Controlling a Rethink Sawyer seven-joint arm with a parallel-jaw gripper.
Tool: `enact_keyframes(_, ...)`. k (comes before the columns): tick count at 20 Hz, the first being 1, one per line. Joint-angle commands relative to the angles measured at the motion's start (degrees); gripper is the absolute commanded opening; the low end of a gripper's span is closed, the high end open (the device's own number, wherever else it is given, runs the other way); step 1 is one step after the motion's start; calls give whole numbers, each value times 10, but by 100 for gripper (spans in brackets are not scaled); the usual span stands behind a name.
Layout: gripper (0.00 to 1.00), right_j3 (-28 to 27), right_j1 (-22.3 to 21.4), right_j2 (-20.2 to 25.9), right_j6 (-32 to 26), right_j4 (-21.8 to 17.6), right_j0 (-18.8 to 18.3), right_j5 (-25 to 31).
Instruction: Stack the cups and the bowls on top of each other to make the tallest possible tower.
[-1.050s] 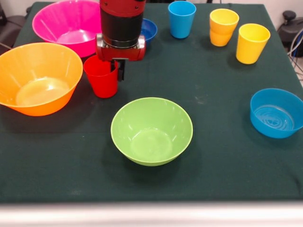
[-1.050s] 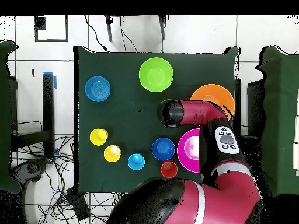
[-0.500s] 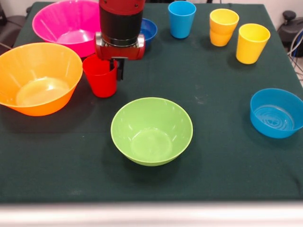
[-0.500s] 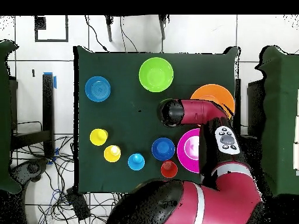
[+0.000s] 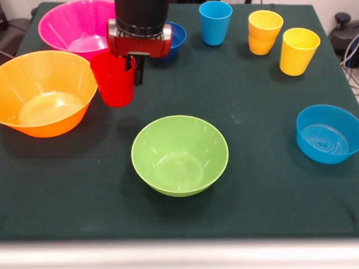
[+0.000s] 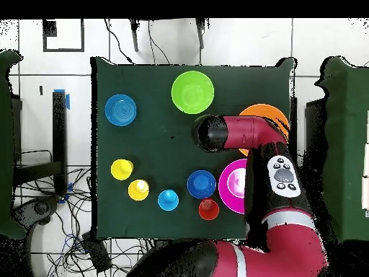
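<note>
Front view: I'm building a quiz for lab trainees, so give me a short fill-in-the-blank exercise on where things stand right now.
1. The gripper holds the ____ cup by its rim, one finger inside it.
2. The bowl nearest the camera, in the middle of the table, is ____.
3. The orange cup stands between the light blue cup and the ____ cup.
4. The big bowl just behind the yellow-orange bowl is ____.

Missing words: red; green; yellow; pink
</note>
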Motion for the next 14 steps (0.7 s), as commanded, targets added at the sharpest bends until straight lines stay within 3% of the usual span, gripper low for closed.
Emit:
enact_keyframes(1, 0, -33, -17, 30, 19, 22, 32, 89)
enact_keyframes(14, 0, -77, 5, 20, 66, 50, 81, 79)
